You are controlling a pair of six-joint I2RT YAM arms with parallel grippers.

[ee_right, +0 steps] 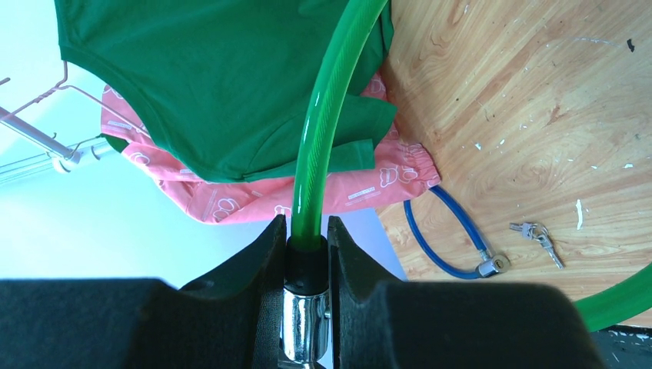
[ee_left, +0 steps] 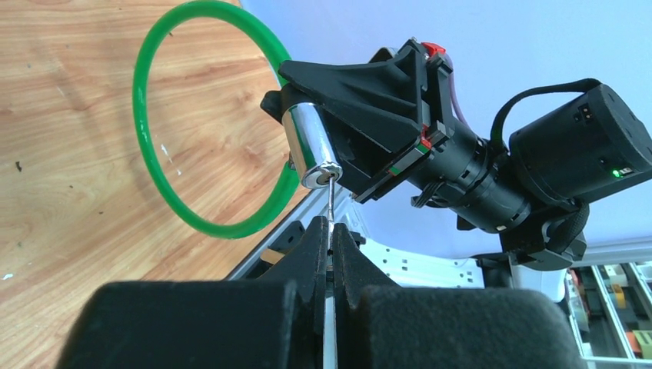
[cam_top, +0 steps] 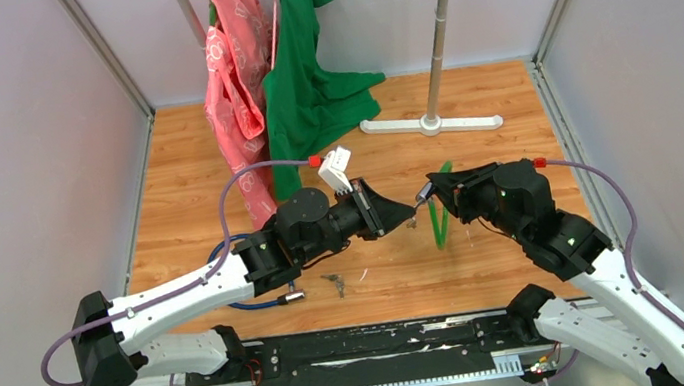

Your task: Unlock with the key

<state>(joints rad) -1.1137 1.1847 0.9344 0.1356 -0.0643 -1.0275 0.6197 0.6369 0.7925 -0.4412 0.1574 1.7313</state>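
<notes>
Left end effector (ee_left: pixel 331 234): clenched on key (ee_left: pixel 330 201) (tip at the keyhole).
Right end effector (ee_right: pixel 307 231): grasping green cable lock (ee_right: pixel 306 327) cylinder.

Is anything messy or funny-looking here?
Yes. The green shirt and pink garment on the rack at the back sag onto the table instead of hanging straight. A blue cable lock and a spare bunch of keys lie loose on the wood too.
</notes>
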